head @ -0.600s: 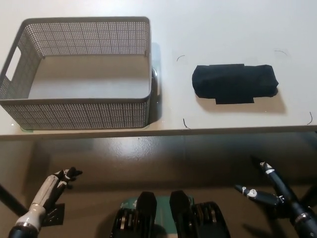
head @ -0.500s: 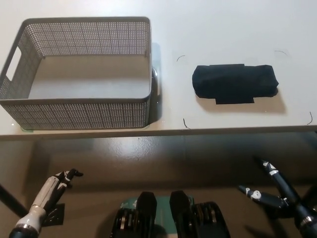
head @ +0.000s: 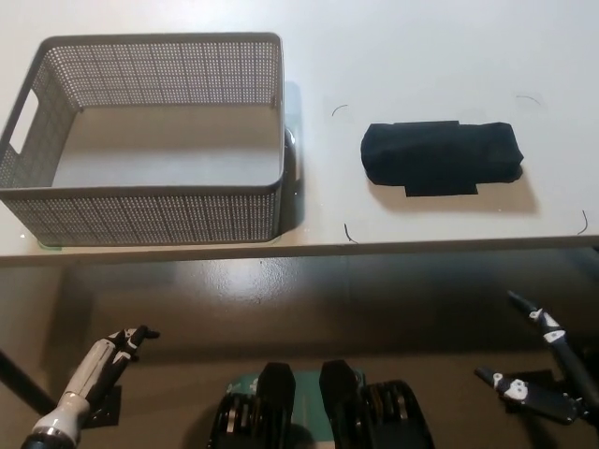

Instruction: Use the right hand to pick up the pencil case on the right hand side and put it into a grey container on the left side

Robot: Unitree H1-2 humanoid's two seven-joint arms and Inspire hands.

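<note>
1. Judging the task as not yet begun: pencil case (head: 440,158) lying untouched on the white table (head: 421,56), at about 2 o'clock from the picture's centre, well apart from both hands.
2. Hanging low below the table's front edge at about 4 o'clock: black right hand (head: 543,374), fingers spread apart, holding nothing.
3. Resting at about 7 o'clock, also under the table edge: white left hand (head: 120,344), nothing in it; fingers too small to read, so cannot tell how far open.
4. Calling next, by judgement, for lifting the right hand up over the table edge toward 11 o'clock, above the case, then closing across its short width.
5. Looking like a soft, dark, oblong pouch lying lengthwise from 9 to 3 o'clock, with a flat flap jutting at its near side.
6. Waiting at 10 o'clock: grey mesh basket (head: 150,217), open-topped, nothing showing inside, just apart from the case.
</note>
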